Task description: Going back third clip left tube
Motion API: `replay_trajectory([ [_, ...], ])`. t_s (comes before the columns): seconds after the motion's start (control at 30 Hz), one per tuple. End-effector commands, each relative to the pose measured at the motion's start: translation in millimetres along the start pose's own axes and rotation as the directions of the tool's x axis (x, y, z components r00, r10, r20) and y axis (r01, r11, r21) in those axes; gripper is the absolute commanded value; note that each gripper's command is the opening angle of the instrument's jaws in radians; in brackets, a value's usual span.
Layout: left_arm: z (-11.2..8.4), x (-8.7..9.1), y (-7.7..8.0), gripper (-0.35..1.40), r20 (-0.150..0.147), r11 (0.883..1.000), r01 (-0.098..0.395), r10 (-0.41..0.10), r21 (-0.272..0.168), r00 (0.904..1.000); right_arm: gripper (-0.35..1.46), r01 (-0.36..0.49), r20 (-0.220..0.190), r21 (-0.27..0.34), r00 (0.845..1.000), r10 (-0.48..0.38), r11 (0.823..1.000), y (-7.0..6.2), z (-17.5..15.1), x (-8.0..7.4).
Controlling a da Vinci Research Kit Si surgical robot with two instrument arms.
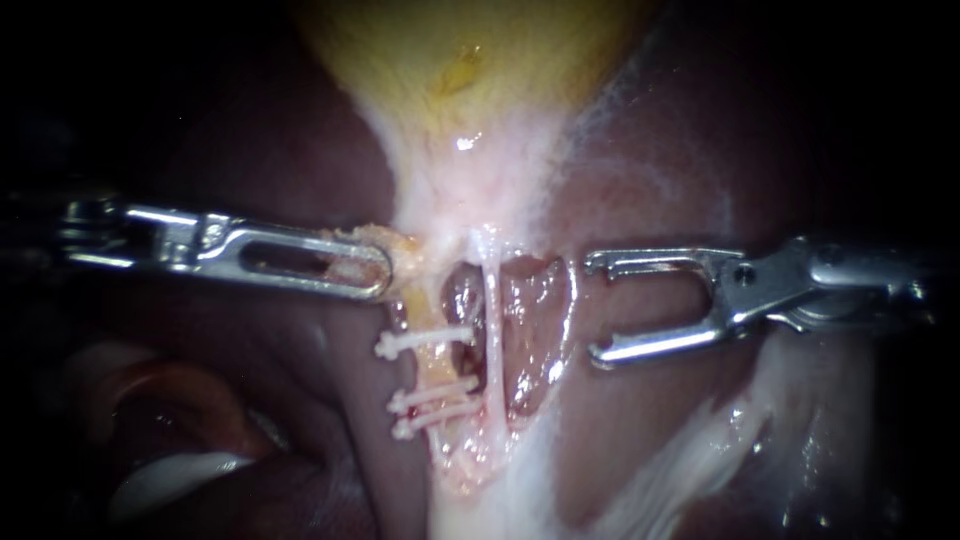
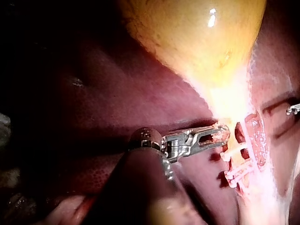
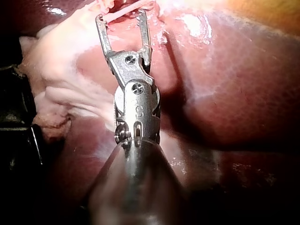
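Note:
The yellow gallbladder [image 1: 470, 60] narrows downward into pale tissue over the dark liver [image 1: 250, 140]. Below it run two tubes: the left tube [image 1: 436, 360] carries three white clips [image 1: 425, 341], one upper and two lower close together; the thin pale right tube [image 1: 492, 320] runs bare beside it. My left instrument [image 1: 385, 268] is shut on yellowish tissue at the gallbladder neck, just above the clips. My right instrument [image 1: 597, 306] stands open to the right of the tubes, jaws wide apart and empty; its jaws [image 3: 121, 18] point at the tubes.
Whitish fatty tissue [image 1: 690, 450] spreads at the lower right. A reddish fold of tissue [image 1: 170, 400] lies at the lower left. Liver surface [image 3: 225, 93] surrounds the right instrument's shaft.

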Motion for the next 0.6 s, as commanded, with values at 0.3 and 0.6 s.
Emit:
replay_trajectory([
  [0.3,2.4,-0.1,1.4,-0.35,-0.015,1.0,-0.005,0.005,-0.005,0.9999,0.5,0.004,0.0,0.002,1.0,-0.004,1.0,-0.2,-0.2,0.4],
  [0.6,2.4,-0.1,1.4,-0.35,-0.015,1.0,-0.005,0.005,-0.005,0.9999,0.5,0.002,-0.001,0.003,1.0,-0.002,1.0,-0.3,-0.3,0.7],
])
